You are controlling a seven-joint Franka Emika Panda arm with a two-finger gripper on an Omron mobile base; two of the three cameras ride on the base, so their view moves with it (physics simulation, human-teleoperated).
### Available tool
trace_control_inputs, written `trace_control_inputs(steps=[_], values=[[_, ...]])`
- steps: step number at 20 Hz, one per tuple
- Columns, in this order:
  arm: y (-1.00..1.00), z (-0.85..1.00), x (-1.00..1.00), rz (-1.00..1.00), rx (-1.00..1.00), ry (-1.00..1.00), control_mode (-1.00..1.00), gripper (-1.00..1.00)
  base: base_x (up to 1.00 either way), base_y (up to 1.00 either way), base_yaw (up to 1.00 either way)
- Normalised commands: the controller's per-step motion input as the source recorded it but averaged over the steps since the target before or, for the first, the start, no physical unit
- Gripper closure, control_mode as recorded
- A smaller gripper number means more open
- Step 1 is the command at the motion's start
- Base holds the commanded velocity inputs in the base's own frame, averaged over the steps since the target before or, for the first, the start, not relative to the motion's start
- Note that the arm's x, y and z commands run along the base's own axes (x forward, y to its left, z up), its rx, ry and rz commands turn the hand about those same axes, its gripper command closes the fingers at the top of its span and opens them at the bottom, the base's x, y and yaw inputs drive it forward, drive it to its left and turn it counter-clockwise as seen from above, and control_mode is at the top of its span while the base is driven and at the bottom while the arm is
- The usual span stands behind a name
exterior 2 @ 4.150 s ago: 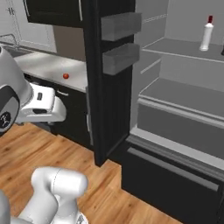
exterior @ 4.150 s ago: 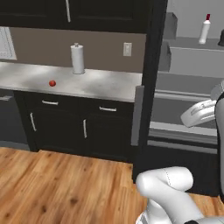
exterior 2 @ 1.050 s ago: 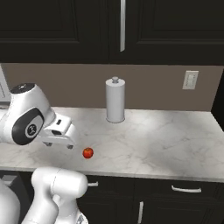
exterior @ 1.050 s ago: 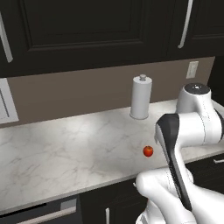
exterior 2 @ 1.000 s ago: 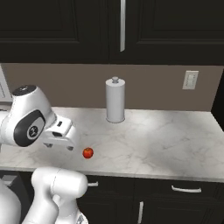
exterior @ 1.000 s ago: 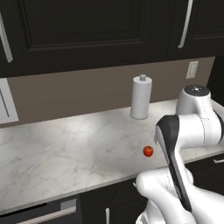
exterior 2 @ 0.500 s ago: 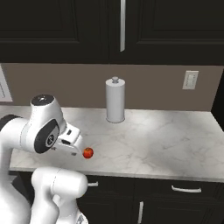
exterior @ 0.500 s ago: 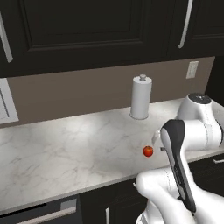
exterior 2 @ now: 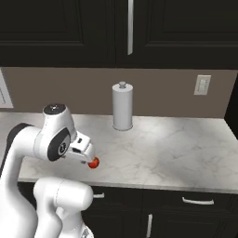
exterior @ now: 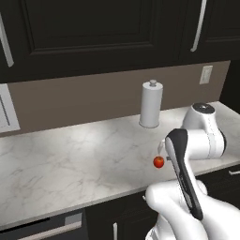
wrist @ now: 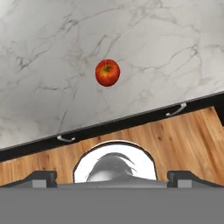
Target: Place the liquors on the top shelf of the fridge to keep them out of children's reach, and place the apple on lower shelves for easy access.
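Currently: gripper short of the apple, jaws apart, nothing held.

Apple (wrist: pixel 107 72) sits on the marble counter (exterior: pixel 70 164), near the front edge, on its own with bare marble all round it. Gripper (exterior 2: pixel 88 158) hangs just short of it on the arm's side; in the right base view the hand partly overlaps the red fruit (exterior 2: pixel 94 162), in the left base view the apple (exterior: pixel 159 162) shows just left of the white forearm. Looking down from the hand, both dark fingertips sit wide at the bottom corners, one tip (wrist: pixel 40 178) well clear of the apple, no contact. Paper towel roll (exterior: pixel 151 104) stands upright at the back wall, well apart from the apple. Black cabinets (exterior 2: pixel 69 32) above, wall socket (exterior 2: pixel 202 85) to the right, wood floor (wrist: pixel 175 140) below the counter front.
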Motion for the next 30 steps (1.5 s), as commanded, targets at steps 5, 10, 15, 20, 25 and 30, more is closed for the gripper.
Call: trace_control_inputs(steps=[5, 10, 15, 20, 25, 30], values=[[0.00, -0.47, 0.35, 0.00, 0.00, 0.00, -1.00, -1.00, 0.00, 0.00, 0.00], [-0.01, -0.54, 0.32, 0.00, 0.00, 0.00, -1.00, -1.00, 0.00, 0.00, 0.00], [-0.01, -0.45, 0.33, 0.00, 0.00, 0.00, -1.00, -1.00, 0.00, 0.00, 0.00], [0.00, -0.38, 0.32, 0.00, 0.00, 0.00, -1.00, -1.00, 0.00, 0.00, 0.00], [-0.01, -0.30, 0.32, 0.00, 0.00, 0.00, -1.00, -1.00, 0.00, 0.00, 0.00], [0.00, -0.29, 0.24, 0.00, 0.00, 0.00, -1.00, -1.00, 0.00, 0.00, 0.00]])
